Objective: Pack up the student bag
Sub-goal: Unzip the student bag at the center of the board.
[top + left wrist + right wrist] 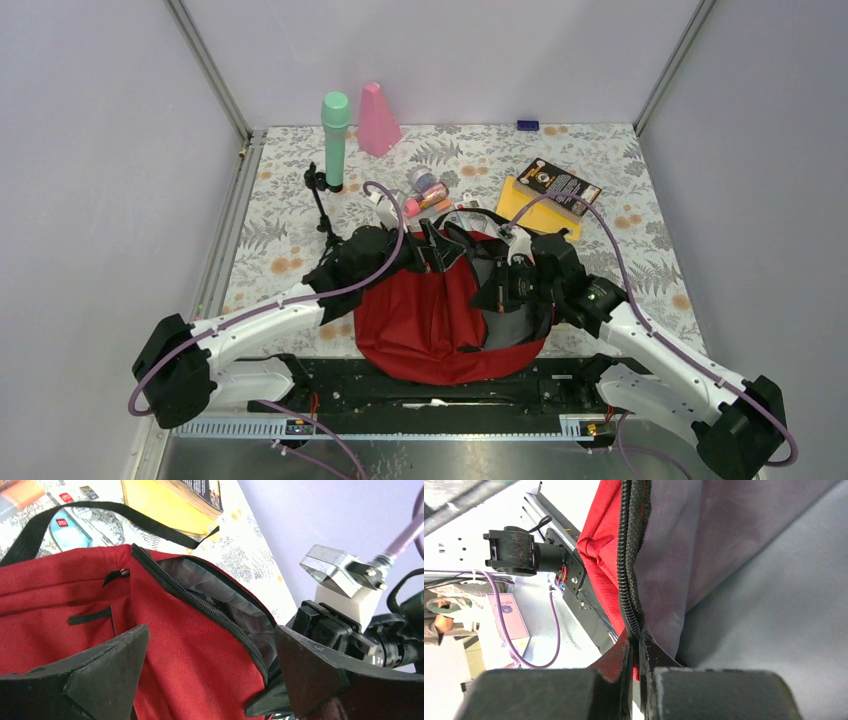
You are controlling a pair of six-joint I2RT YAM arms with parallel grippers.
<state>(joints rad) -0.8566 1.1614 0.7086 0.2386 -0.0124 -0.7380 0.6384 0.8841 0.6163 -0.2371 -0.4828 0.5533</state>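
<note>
Presently at near centre of floral table (290, 200): student bag (425, 325), red, slumped flat just ahead of both arm bases, black straps trailing toward the far side. Left arm: stretched from the near-left base diagonally inward, forearm low over the table, wrist above the bag's upper left edge. Left gripper (425, 250) spread wide, nothing between the fingers; seen from its own wrist (210, 632), poised over red fabric with black zipper (200, 607) crossing the gap between the fingers (100, 675) and grey lining (225, 597) exposed just beyond. Contact with fabric: cannot tell. Right arm: folded in from the near-right base, elbow raised, wrist turned inward over the bag's right side. Right gripper (495, 295) pinched tight on the bag's opening edge; from its own wrist (638, 655), fingers pressed together on the zipper tape, red outer cloth (599, 555) to one side, grey lining (734, 580) to the other, edge pulled up and away from the fingers. Opening therefore gaping on the right half of the bag in the overhead view, grey interior visible. Beyond the bag, well apart: yellow book (520, 205) with dark book (562, 185) on top at far right; green cylinder (335, 140) upright and pink cone (378, 120) near the far left corner.
</note>
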